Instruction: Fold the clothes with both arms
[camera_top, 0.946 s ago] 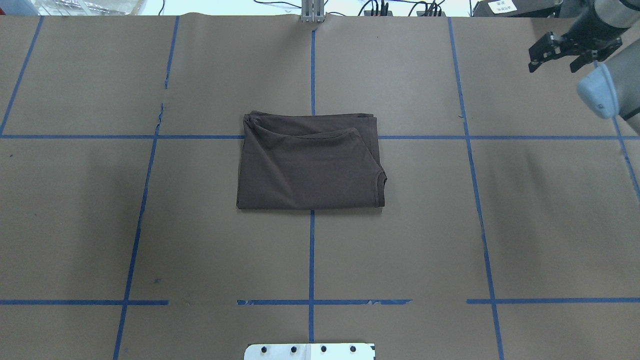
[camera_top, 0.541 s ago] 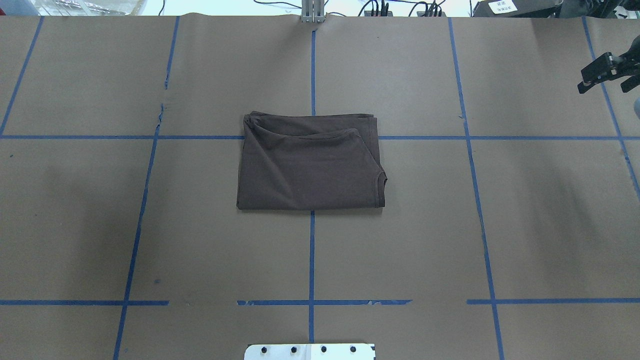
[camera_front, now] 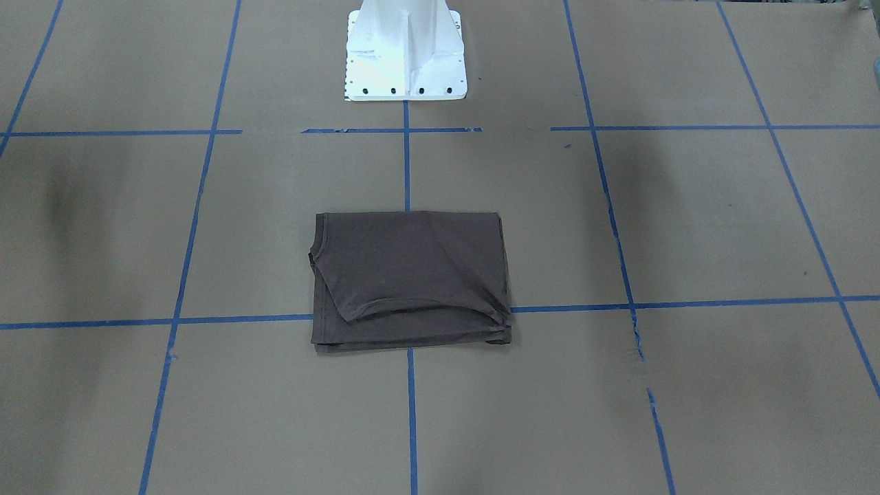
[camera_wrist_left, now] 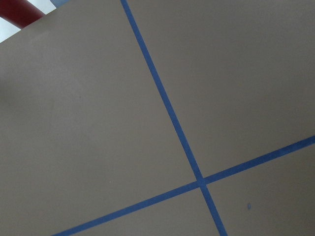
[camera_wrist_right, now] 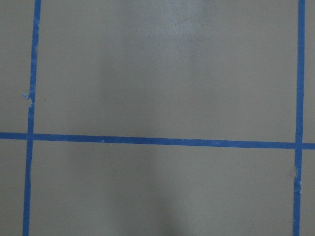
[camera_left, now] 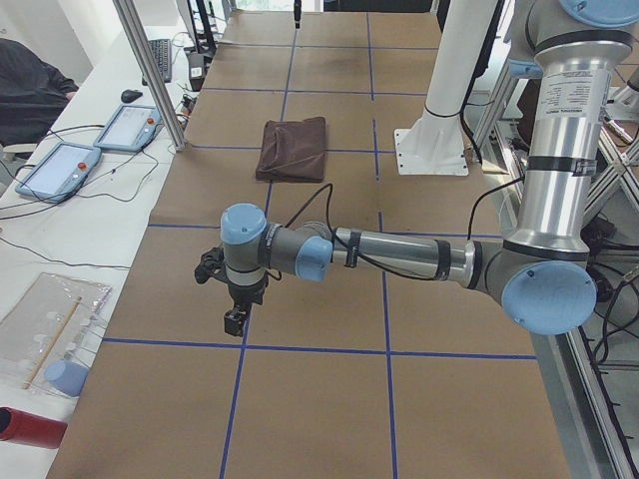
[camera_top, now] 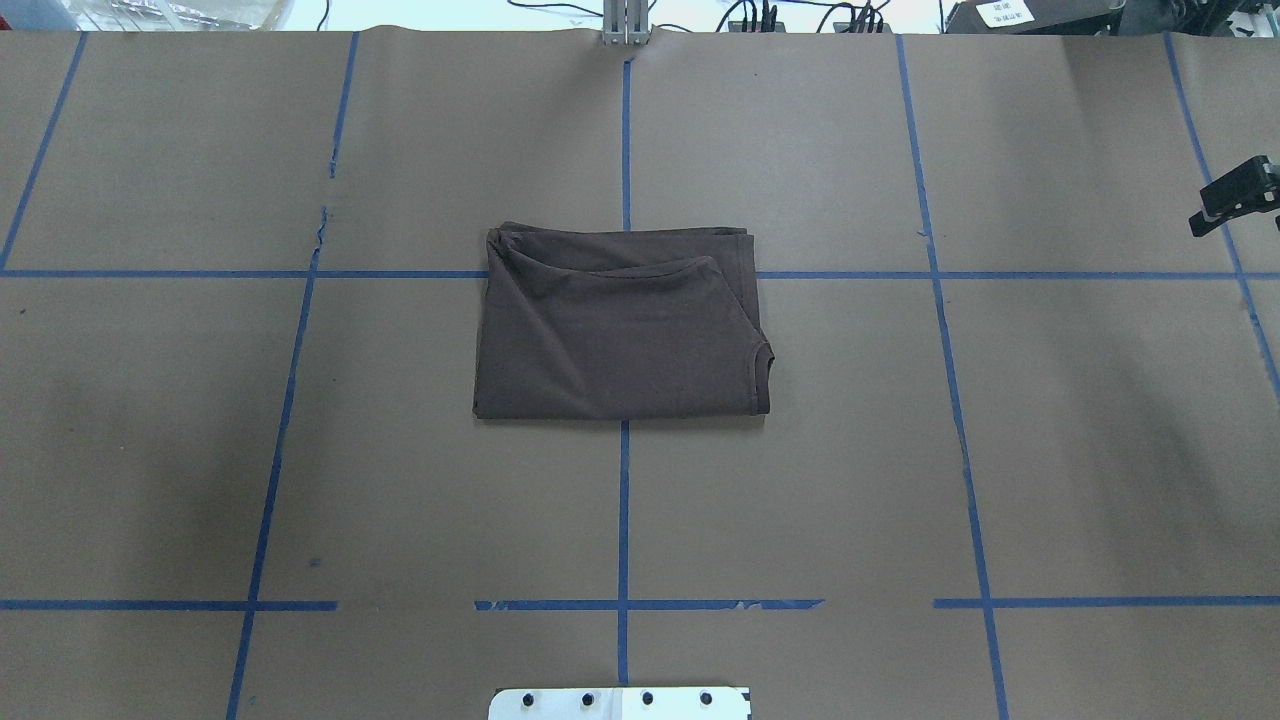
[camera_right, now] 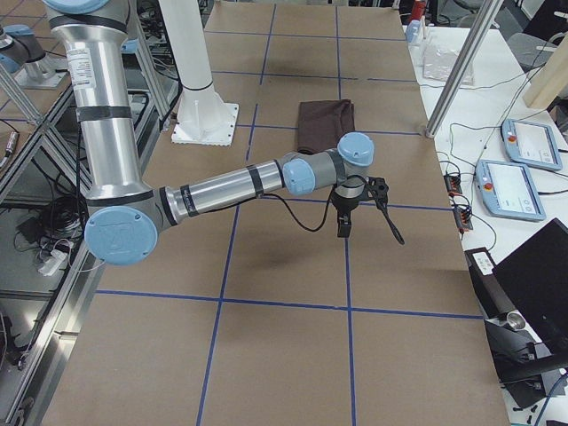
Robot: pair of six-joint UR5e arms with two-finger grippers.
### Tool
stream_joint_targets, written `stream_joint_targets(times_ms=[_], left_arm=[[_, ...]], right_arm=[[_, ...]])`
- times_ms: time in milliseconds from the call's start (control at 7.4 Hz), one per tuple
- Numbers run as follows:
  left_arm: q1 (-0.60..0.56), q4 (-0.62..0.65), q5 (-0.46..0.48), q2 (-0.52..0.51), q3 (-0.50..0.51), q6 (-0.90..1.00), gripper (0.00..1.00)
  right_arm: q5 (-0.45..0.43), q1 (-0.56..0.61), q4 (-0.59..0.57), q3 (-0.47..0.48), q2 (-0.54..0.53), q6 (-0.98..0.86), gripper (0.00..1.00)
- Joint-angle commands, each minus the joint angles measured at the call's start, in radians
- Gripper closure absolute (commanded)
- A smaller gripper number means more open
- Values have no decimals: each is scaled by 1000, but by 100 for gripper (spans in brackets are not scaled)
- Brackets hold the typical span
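The T-shirt (camera_top: 618,335) lies folded into a rectangle at the middle of the table (camera_top: 1080,450), across two crossing blue tape lines (camera_top: 623,520). Both arms hang well apart from it. Of the right gripper (camera_top: 1238,198) only one finger shows (cut by the frame edge), but it is open, as is the left gripper (camera_left: 235,311).

The T-shirt (camera_top: 620,335) lies mid-desk (camera_top: 1000,450) across a tape line (camera_top: 624,500), with the pedestal (camera_front: 405,51) behind it on the robot's side. The left arm (camera_left: 399,257) and right arm (camera_right: 231,188) reach over opposite desk ends — both well apart from it.
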Motion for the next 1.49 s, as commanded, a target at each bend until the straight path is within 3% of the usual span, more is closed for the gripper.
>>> stream_joint_targets(times_ms=[0, 135, 541, 811, 1351], left_arm=[[-70, 79, -86, 44, -17, 176, 0], [-84, 81, -126, 48, 18, 201, 0], [-86, 80, -128, 55, 19, 201, 0], [-86, 78, -127, 53, 19, 195, 0], [-89, 80, -128, 55, 19, 191, 0]], right_arm=[[26, 47, -10, -4, -51, -156, 0], [25, 73, -10, -9, -83, -210, 0], [14, 163, -1, -79, -146, -262, 0], [26, 291, -12, -160, -153, -480, 0], [72, 309, -47, -148, -157, -484, 0]])
